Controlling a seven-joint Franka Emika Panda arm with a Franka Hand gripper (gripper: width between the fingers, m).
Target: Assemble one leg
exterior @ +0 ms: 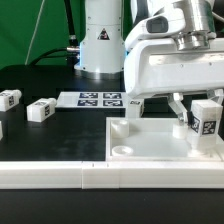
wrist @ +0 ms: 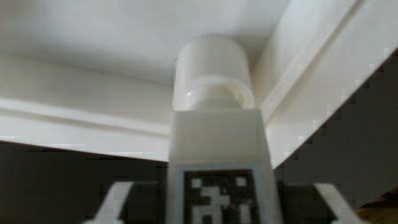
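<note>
My gripper [exterior: 196, 112] hangs over the right end of the big white panel [exterior: 160, 145] and is shut on the leg [exterior: 207, 118], a chunky white block with a marker tag facing the camera. In the wrist view the leg [wrist: 221, 150] sits between my fingers [wrist: 125, 200], tag up, its round peg end pointing at the white panel [wrist: 89, 100] close below. Whether the peg touches the panel I cannot tell.
Three more tagged legs [exterior: 42, 110] [exterior: 10, 98] [exterior: 1, 128] lie on the black table at the exterior view's left. The marker board [exterior: 98, 99] lies behind the panel by the arm's base. A long white rail [exterior: 60, 176] runs along the front edge.
</note>
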